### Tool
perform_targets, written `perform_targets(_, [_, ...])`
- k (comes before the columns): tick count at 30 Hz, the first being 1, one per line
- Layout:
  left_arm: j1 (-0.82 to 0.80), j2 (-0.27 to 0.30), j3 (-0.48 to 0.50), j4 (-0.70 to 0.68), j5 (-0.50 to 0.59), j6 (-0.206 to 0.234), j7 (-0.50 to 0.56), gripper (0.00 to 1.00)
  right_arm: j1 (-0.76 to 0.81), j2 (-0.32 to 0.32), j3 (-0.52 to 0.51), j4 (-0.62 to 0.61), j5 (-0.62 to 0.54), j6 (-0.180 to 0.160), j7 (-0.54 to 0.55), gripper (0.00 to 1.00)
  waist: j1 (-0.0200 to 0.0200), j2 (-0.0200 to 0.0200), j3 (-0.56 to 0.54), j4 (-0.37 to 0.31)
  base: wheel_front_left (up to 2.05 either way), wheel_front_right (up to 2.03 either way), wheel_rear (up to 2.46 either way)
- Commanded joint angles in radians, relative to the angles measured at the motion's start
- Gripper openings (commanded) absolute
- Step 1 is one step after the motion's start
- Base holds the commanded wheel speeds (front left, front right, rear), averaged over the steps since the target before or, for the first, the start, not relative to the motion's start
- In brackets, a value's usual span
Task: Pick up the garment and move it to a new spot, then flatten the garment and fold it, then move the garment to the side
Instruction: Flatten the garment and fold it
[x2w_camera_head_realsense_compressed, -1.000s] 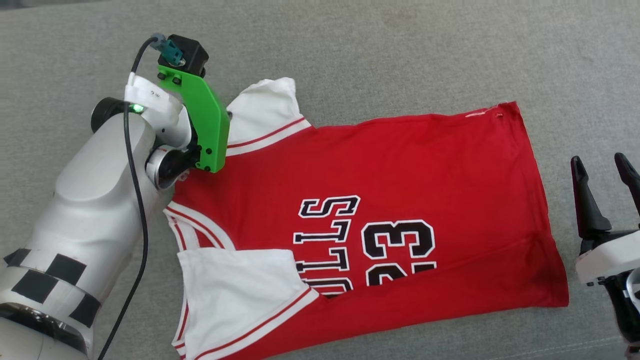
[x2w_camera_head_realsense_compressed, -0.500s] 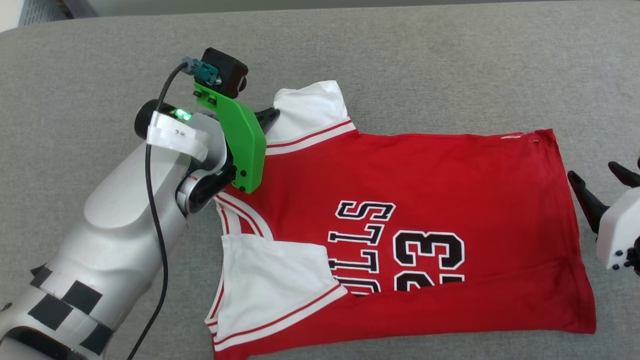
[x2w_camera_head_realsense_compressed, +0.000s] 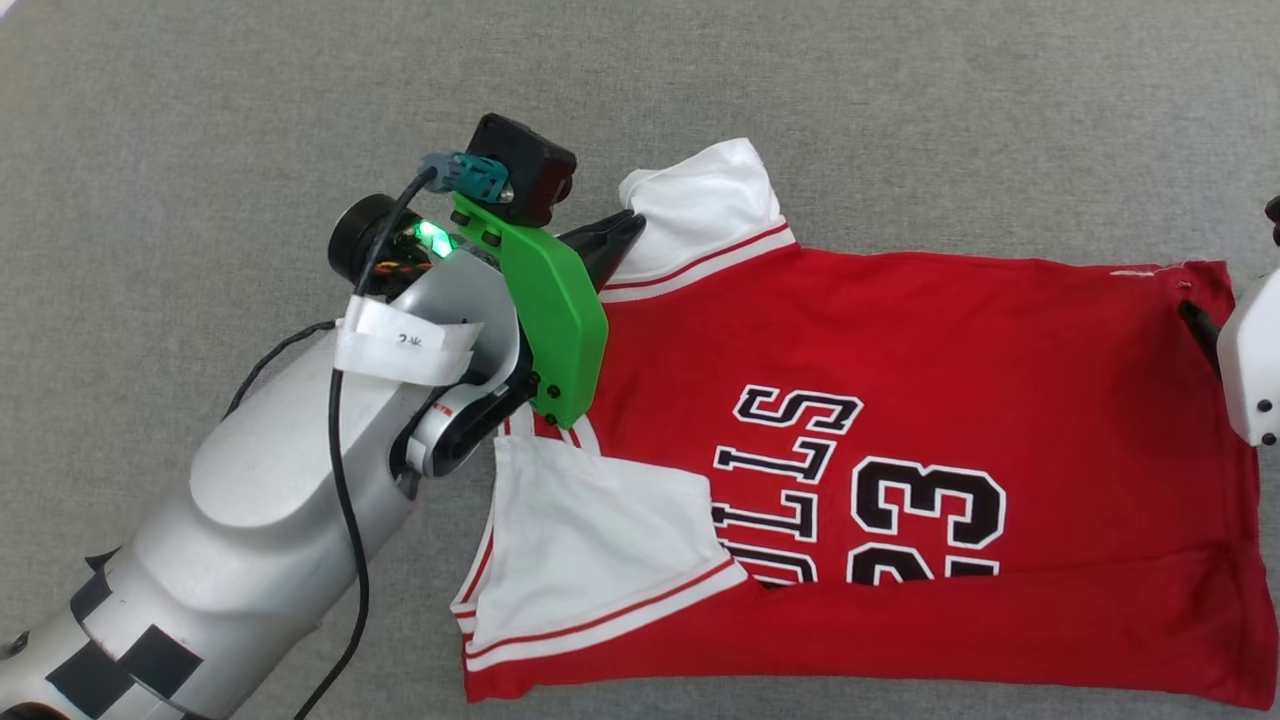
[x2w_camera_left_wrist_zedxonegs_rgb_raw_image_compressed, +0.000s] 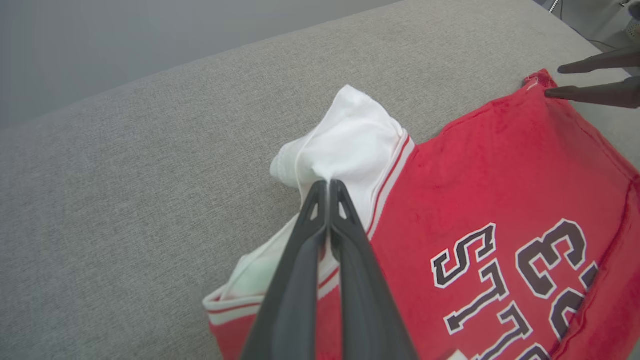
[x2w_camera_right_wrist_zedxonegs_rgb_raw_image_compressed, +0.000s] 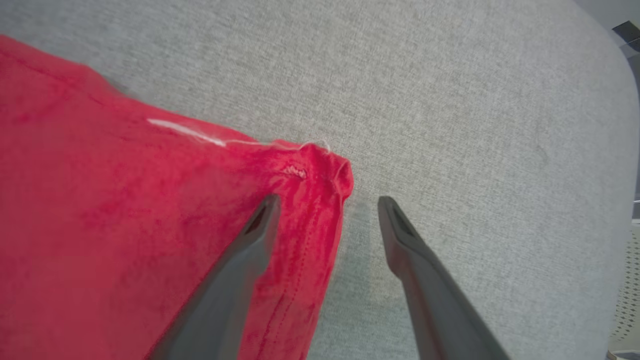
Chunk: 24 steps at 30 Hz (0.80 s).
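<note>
The garment (x2w_camera_head_realsense_compressed: 900, 330), a red jersey with white sleeves and black lettering, lies spread face up on a grey padded surface (x2w_camera_head_realsense_compressed: 800, 90). My left gripper (x2w_camera_head_realsense_compressed: 630, 225) is at the far white sleeve (x2w_camera_head_realsense_compressed: 715, 200). In the left wrist view this gripper (x2w_camera_left_wrist_zedxonegs_rgb_raw_image_compressed: 328, 182) is shut on a pinched fold of that sleeve (x2w_camera_left_wrist_zedxonegs_rgb_raw_image_compressed: 360, 145). My right gripper (x2w_camera_right_wrist_zedxonegs_rgb_raw_image_compressed: 327, 202) stands open astride the red hem corner (x2w_camera_right_wrist_zedxonegs_rgb_raw_image_compressed: 320, 170), one finger on the cloth, the other over the grey surface. One of its fingers (x2w_camera_head_realsense_compressed: 1197, 325) shows at the garment's right edge.
The near sleeve (x2w_camera_head_realsense_compressed: 590, 540) lies folded over the chest. The grey surface's far edge (x2w_camera_left_wrist_zedxonegs_rgb_raw_image_compressed: 200, 60) runs well behind the garment, and its rounded corner (x2w_camera_right_wrist_zedxonegs_rgb_raw_image_compressed: 600, 75) lies to the right of the hem. Bare grey surface lies to the left of the garment.
The camera has shifted. My right gripper has come from beside the garment to its far hem corner. My left gripper stays shut at the far sleeve, its fingers now showing past the green bracket.
</note>
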Motion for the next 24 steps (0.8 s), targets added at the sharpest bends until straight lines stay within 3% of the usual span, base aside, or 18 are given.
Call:
perform_targets(1, [0.016, 0.008, 0.001, -0.015, 0.012, 0.008, 0.002, 0.0, -0.028, -0.007, 0.017, 0.023, 0.003, -0.001, -0.009, 1.0, 0.0, 0.0, 0.016, 0.016, 0.0, 0.0, 0.0])
perform_targets(9, [0.032, 0.021, -0.002, -0.056, 0.017, 0.029, 0.004, 0.0, -0.084, -0.013, 0.115, 0.133, 0.056, -0.001, -0.058, 1.0, 0.0, 0.0, 0.031, 0.027, 0.0, 0.0, 0.0])
perform_targets(10, [0.034, 0.022, -0.003, -0.056, 0.017, 0.03, 0.003, 0.0, -0.087, -0.014, 0.128, 0.146, 0.067, -0.001, -0.063, 0.83, 0.0, 0.0, 0.031, 0.027, 0.0, 0.0, 0.0])
perform_targets(12, [0.038, 0.024, -0.002, -0.054, 0.016, 0.032, 0.0, 0.0, -0.093, -0.018, 0.147, 0.168, 0.083, -0.001, -0.081, 0.03, 0.0, 0.0, 0.03, 0.026, 0.0, 0.0, 0.0])
perform_targets(17, [0.056, 0.025, 0.008, -0.037, 0.003, 0.037, -0.021, 0.0, -0.107, 0.02, 0.102, 0.229, 0.147, -0.001, -0.151, 0.0, 0.0, 0.0, 0.012, 0.018, 0.0, 0.0, 0.0])
perform_targets(24, [0.119, 0.04, 0.031, 0.002, -0.02, 0.045, -0.085, 0.0, -0.064, 0.052, 0.063, 0.231, 0.181, -0.001, -0.34, 0.0, 0.0, 0.0, -0.061, -0.01, 0.0, 0.0, 0.0])
